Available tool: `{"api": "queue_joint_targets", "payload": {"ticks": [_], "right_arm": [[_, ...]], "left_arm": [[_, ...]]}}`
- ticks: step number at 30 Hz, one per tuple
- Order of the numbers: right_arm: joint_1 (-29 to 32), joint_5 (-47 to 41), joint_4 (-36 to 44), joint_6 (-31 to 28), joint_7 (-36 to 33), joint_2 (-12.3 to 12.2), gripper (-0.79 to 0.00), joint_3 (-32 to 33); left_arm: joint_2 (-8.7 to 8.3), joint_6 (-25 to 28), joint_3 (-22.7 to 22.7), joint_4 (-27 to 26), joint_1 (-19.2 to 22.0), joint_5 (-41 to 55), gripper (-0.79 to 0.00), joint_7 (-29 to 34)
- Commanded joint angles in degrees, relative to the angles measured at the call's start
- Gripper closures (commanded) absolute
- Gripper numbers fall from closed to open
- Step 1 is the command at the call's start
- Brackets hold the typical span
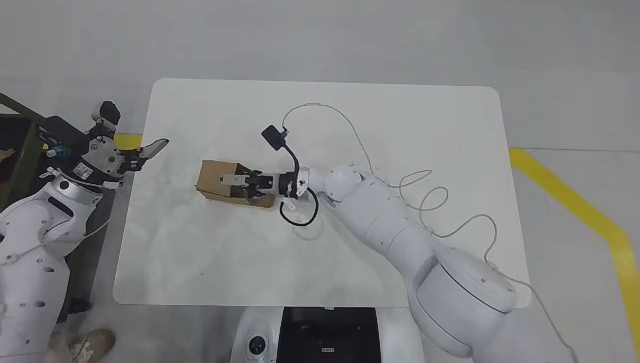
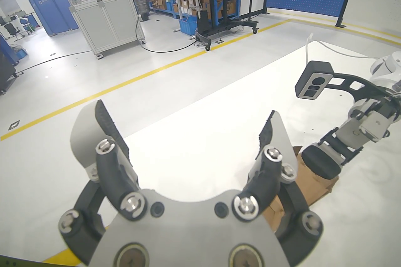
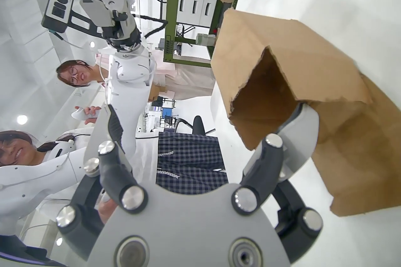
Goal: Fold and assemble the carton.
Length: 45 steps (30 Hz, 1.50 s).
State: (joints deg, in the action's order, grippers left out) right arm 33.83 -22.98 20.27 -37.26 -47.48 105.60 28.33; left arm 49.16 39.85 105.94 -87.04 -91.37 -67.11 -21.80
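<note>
The brown cardboard carton [image 1: 213, 177] is lying on the white tabletop [image 1: 400, 123]. The right hand [image 1: 250, 181], spread, is hooking a finger [image 3: 301, 132] under its flap [image 3: 282, 68], while the left hand [image 2: 186, 111] is hovering spread aside. Next, probably, pressing that flap shut.

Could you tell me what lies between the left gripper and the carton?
Nothing: in the top view, bare white table separates the left gripper from the carton.
</note>
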Motion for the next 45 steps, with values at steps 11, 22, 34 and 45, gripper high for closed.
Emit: {"api": "queue_joint_targets", "payload": {"ticks": [11,22,34,45], "right_arm": [[0.7,0.1,-3.4,1.5,-3.5,-0.1,-0.785,1.8],[0.9,2.7,-4.1,4.1,-2.2,-1.4,-0.785,3.3],[-0.1,5.8,-2.9,4.4,-0.6,-4.5,-0.785,6.1],[3.3,6.7,8.7,4.9,4.5,-8.5,-0.785,10.7]], "left_arm": [[0.00,0.0,0.0,0.0,0.0,0.0,-0.785,0.0],[0.00,0.0,0.0,0.0,0.0,0.0,-0.785,0.0],[0.00,0.0,0.0,0.0,0.0,0.0,-0.785,0.0],[0.00,0.0,0.0,0.0,0.0,0.0,-0.785,0.0]]}}
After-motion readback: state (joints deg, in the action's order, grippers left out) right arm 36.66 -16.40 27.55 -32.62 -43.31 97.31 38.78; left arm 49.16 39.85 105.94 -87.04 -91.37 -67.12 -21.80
